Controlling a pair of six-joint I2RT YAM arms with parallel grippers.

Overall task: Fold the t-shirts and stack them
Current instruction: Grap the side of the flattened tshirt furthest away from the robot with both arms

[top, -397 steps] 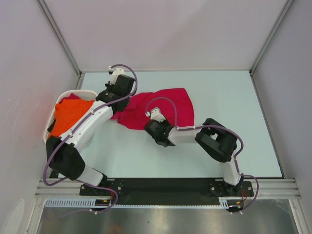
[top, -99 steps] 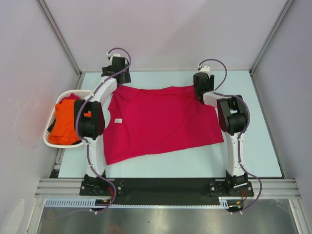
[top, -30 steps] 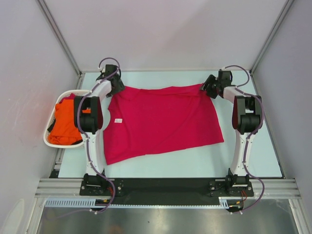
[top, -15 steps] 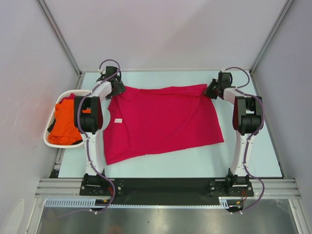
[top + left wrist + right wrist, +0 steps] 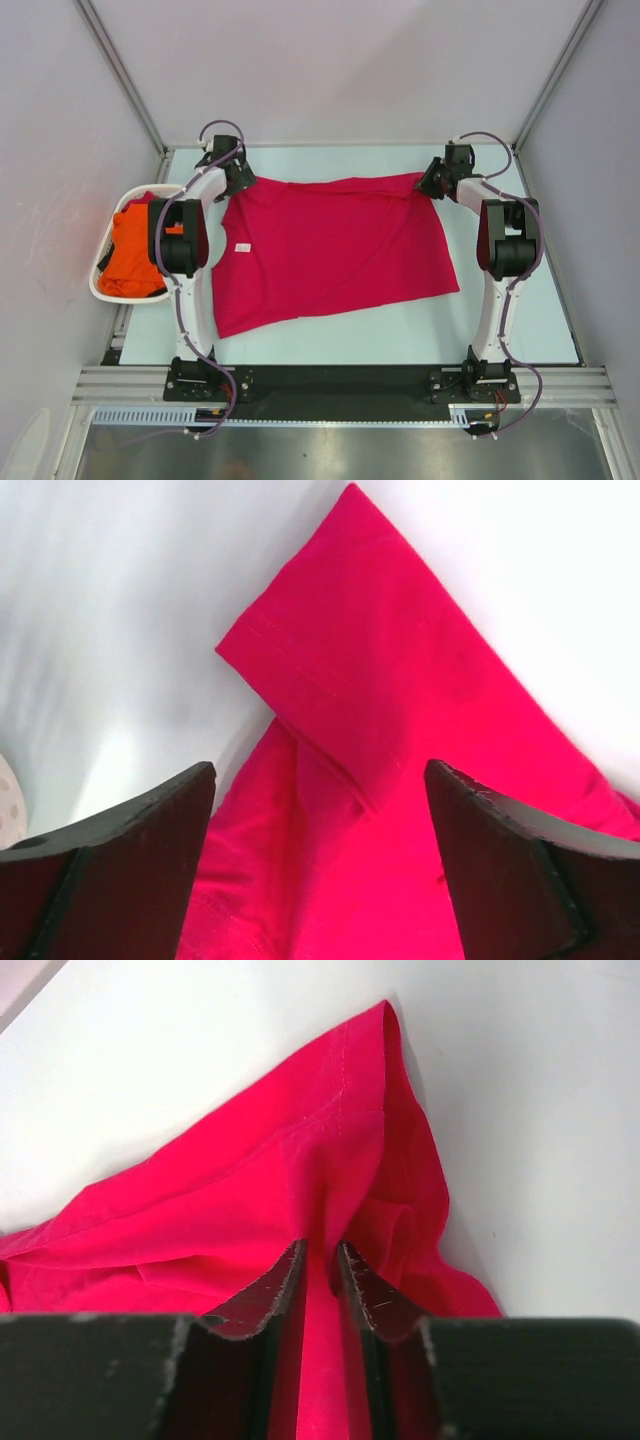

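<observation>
We are early in the task. The red shirt (image 5: 335, 250) lies spread almost flat across the middle of the table (image 5: 500, 330) in the top view, with its far edge folded over and its lower edge slanting. Our right gripper (image 5: 320, 1247), at the shirt's upper right corner, is pinched nearly closed on a ridge of its cloth. Our left gripper (image 5: 318, 780), at the upper left, gapes wide over the sleeve and holds nothing. The orange shirt (image 5: 130, 255) sits bunched in the basket (image 5: 105, 292) at the left edge. We judge that folding both shirts and stacking them remain.
</observation>
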